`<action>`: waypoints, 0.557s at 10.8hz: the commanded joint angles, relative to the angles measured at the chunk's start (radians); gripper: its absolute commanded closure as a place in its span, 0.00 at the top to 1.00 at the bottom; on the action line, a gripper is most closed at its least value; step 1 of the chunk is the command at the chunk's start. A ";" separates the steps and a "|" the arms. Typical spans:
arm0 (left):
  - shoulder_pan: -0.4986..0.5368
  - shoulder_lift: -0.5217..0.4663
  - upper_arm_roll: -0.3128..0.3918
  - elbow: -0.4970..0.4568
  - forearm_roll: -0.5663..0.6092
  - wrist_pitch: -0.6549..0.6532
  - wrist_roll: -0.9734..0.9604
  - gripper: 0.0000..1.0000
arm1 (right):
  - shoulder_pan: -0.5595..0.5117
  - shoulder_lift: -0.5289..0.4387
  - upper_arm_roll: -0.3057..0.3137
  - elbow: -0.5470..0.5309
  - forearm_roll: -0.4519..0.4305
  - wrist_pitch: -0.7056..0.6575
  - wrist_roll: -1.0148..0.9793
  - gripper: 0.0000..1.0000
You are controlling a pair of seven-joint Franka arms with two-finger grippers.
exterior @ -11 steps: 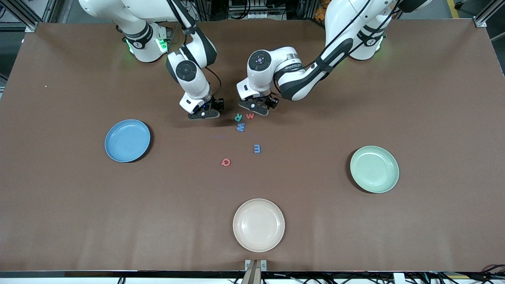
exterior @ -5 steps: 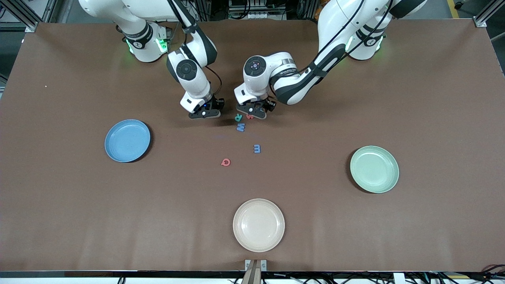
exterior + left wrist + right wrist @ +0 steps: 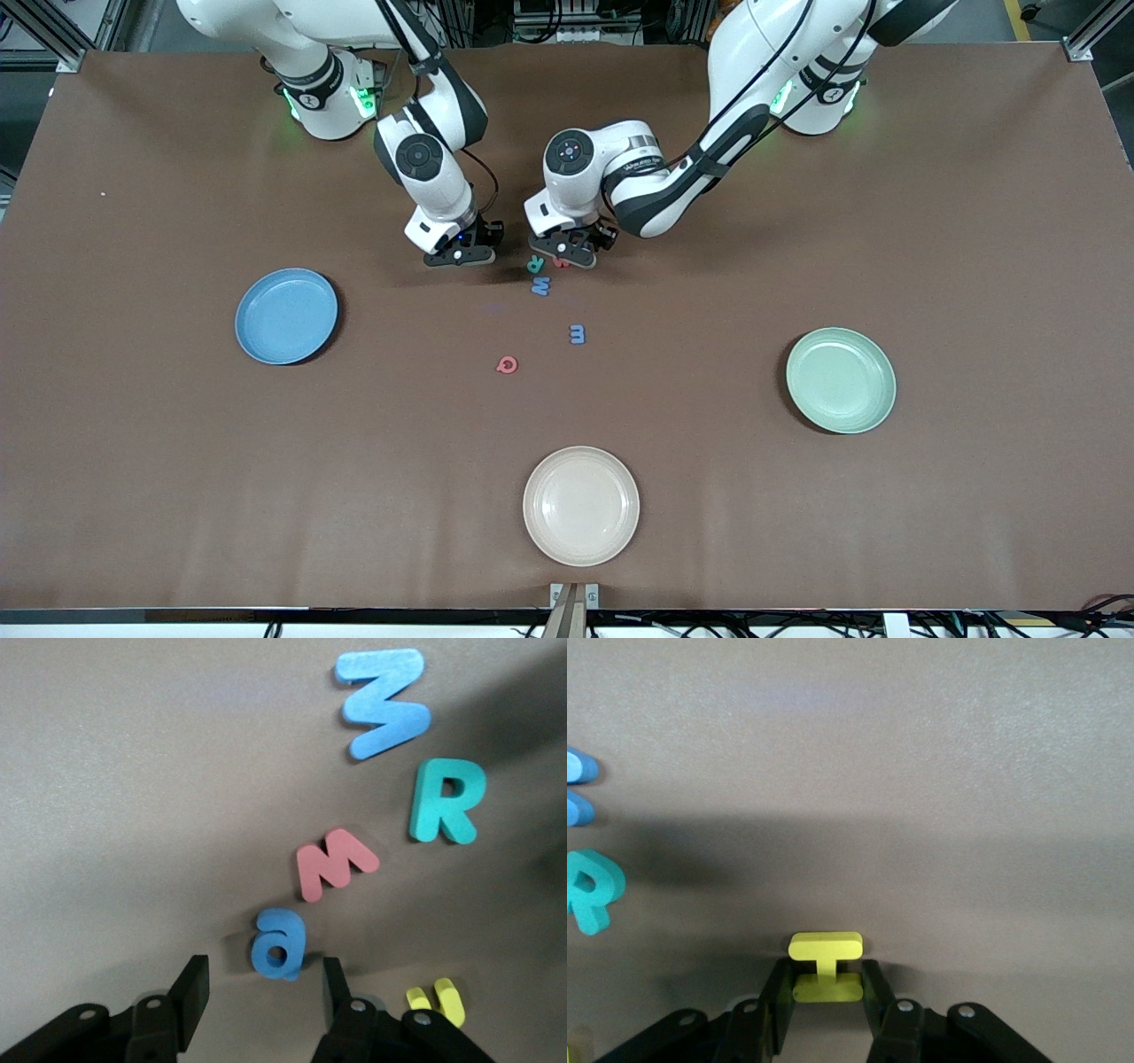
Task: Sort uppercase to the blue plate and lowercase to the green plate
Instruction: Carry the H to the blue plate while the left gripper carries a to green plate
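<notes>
My right gripper (image 3: 824, 992) is shut on the yellow H (image 3: 826, 967), down at the table. In the front view the right gripper (image 3: 458, 257) hides the H. My left gripper (image 3: 263, 988) stands open and low over the blue a (image 3: 279, 943), which lies just ahead of its fingertips. Beside the a lie the red M (image 3: 335, 864), teal R (image 3: 446, 801), blue w (image 3: 384, 700) and a small yellow lowercase letter (image 3: 437, 1001). The left gripper (image 3: 564, 255) covers most of the M. The blue m (image 3: 577, 334) and red Q (image 3: 507, 364) lie nearer the camera. The blue plate (image 3: 286, 316) and green plate (image 3: 841, 380) hold nothing.
A cream-white plate (image 3: 580, 505) sits near the table's front edge. The two grippers work close together, with the teal R (image 3: 534, 262) and blue w (image 3: 540, 285) between and just in front of them.
My right gripper has shut on the yellow H. The left gripper has shifted a little toward the right arm's end, now covering most of the red M.
</notes>
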 commanded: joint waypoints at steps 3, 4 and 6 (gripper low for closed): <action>-0.012 0.029 0.009 0.023 0.060 -0.001 -0.041 0.50 | -0.076 -0.020 -0.001 0.029 0.021 -0.135 -0.126 0.26; -0.012 0.034 0.009 0.025 0.060 -0.001 -0.042 0.50 | -0.096 -0.021 -0.005 0.041 0.021 -0.164 -0.164 0.26; -0.012 0.040 0.009 0.032 0.060 -0.001 -0.042 0.49 | -0.139 -0.046 -0.030 0.058 0.018 -0.225 -0.254 0.26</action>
